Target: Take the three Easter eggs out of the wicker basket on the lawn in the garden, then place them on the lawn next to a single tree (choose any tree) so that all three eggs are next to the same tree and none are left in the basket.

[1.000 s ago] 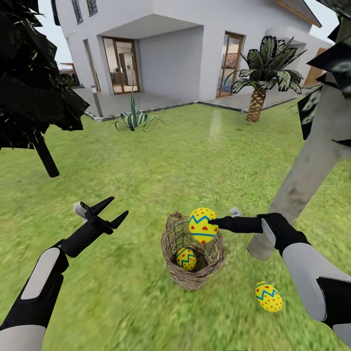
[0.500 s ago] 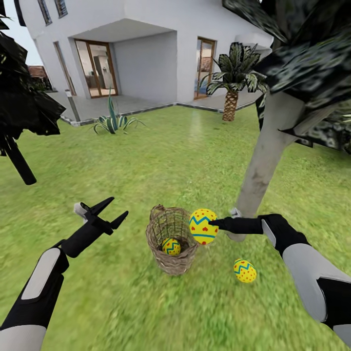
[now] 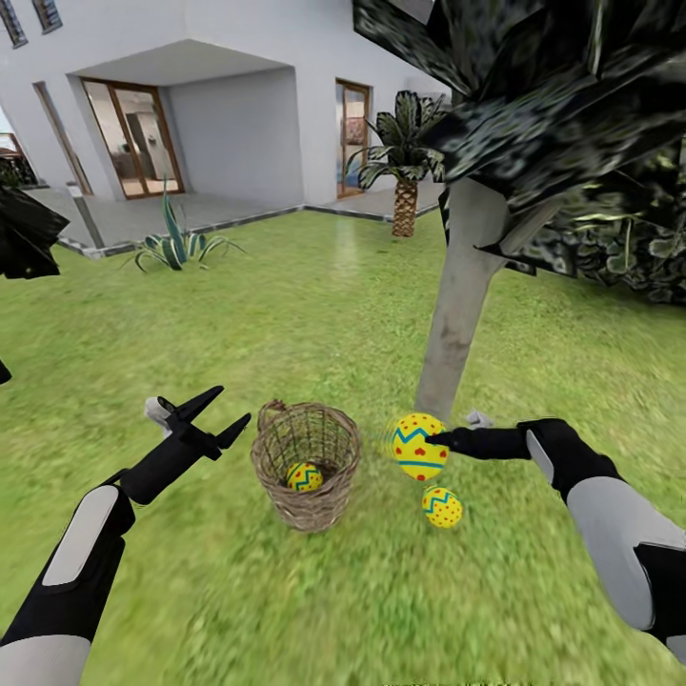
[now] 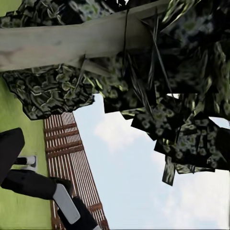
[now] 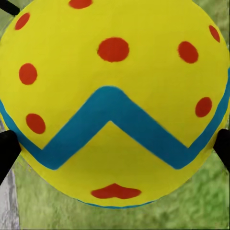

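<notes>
The wicker basket (image 3: 307, 464) stands on the lawn (image 3: 314, 314) with one Easter egg (image 3: 304, 476) inside it. My right gripper (image 3: 440, 438) is shut on a second yellow egg (image 3: 417, 446), held just right of the basket and near the foot of the tree (image 3: 462, 295). In the right wrist view this egg (image 5: 115, 105) sits between dark fingertips (image 5: 7, 151). A third egg (image 3: 442, 507) lies on the grass below the held one, close to the trunk. My left gripper (image 3: 214, 417) hangs open and empty to the left of the basket.
A white house (image 3: 229, 105) with a paved terrace lies beyond the lawn, with a palm (image 3: 404, 162) and a spiky plant (image 3: 174, 243) at its edge. Dark foliage (image 3: 572, 114) hangs over the right side. The left wrist view has the trunk (image 4: 57, 45), leaves and a slatted fence (image 4: 72, 158).
The camera has swung right, so basket and house slide left in the picture. My right gripper has carried its egg from over the basket to beside the tree trunk. The left arm holds its pose.
</notes>
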Tool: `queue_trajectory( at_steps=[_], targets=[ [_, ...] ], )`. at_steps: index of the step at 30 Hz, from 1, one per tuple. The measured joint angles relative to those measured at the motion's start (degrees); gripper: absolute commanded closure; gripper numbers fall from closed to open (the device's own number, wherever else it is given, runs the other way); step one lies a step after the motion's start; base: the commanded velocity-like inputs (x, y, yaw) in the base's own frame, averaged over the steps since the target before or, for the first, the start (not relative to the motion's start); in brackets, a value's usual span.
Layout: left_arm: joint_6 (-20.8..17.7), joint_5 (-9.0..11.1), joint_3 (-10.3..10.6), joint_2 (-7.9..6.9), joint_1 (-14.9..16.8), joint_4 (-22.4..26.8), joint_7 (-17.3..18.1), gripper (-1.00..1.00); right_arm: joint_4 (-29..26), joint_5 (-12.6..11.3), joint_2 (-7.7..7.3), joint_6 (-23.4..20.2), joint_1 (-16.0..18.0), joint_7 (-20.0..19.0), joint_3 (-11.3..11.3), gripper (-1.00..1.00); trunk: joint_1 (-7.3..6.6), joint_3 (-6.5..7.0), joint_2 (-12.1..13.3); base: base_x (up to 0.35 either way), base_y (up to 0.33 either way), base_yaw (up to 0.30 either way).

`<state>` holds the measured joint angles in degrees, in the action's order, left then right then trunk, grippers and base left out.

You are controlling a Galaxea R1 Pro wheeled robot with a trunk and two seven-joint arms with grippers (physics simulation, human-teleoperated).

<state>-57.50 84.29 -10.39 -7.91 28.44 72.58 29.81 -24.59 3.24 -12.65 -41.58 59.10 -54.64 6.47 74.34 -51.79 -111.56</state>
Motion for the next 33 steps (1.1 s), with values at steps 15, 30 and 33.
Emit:
queue_trajectory(
  at_steps=[15,30,33],
  targets=[
    [0.11,-0.16,0.04,0.37,0.0,-2.08,0.05,-1.0,-0.34,0.78,1.46,0.37,-0.05,38.35,-0.07,1.0,0.0,-0.16,0.0,0.0,0.0,-0.273],
    [0.4,-0.18,7.63,3.49,-0.02,-2.29,-0.48,-1.0,0.16,1.2,5.47,8.51,-0.03,48.18,-1.06,1.0,0.0,-0.9,0.0,0.015,-0.174,-0.025],
    [0.4,-0.18,7.64,3.49,-0.02,-2.29,-0.49,-1.0,0.18,1.78,5.65,8.45,-0.03,48.66,-2.49,1.0,0.0,-0.9,0.0,0.0,-0.345,0.289]
  ],
)
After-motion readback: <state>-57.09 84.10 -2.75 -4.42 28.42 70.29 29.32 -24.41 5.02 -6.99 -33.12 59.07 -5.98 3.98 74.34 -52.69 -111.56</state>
